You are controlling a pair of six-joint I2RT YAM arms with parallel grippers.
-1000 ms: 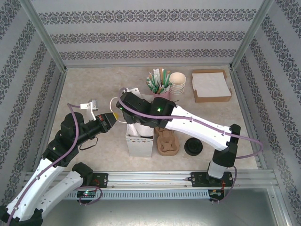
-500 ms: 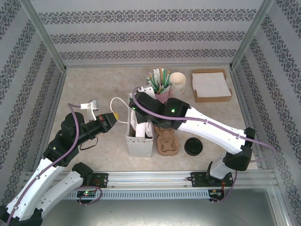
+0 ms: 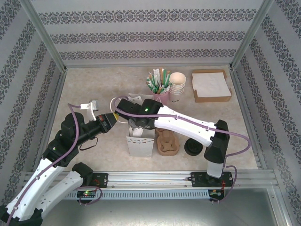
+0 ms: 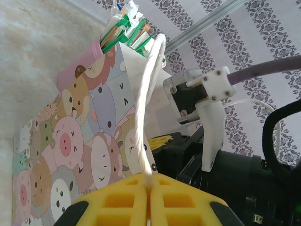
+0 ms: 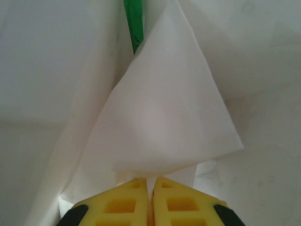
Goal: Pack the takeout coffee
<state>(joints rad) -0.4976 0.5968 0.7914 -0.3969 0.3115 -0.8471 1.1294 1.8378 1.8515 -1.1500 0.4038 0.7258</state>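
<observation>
Since the earlier frames the right arm has lowered its hand into the bag mouth, with the elbow drawn in toward frame centre. The left arm has not shifted. The paper bag (image 3: pixel 140 146) stands upright at the centre of the top view on the surface (image 3: pixel 103 80), its mouth running longest up and down the frame. The cup carrier (image 3: pixel 167 143) sits close against the bag's right wall; whether they touch cannot be told. The left hand (image 4: pixel 149 181) is closed on the bag's white cord handle (image 4: pixel 143 113) and draws it toward frame left, which I judge keeps the mouth open. The right hand (image 5: pixel 151 181) is closed, with nothing held, and a white napkin (image 5: pixel 160 117) lies loose in the bag ahead of its fingertips. The napkin extends straight ahead of that hand into the white bag interior, beside a green straw (image 5: pixel 134 28) at the top of the wrist view. Governing relation: the bag cavity lies directly ahead of the right hand, and in my judgement the napkin is already released in it. The right arm is also the nearer one to the items right of the bag. Count:
- one bag
- one loose napkin in the bag
- one green straw inside the bag
- one cup carrier
- one black lid (image 3: pixel 193 147)
- one stack of paper cups (image 3: pixel 178 84)
- one pink straw holder (image 3: pixel 159 90)
- one napkin box (image 3: pixel 210 85)
</observation>
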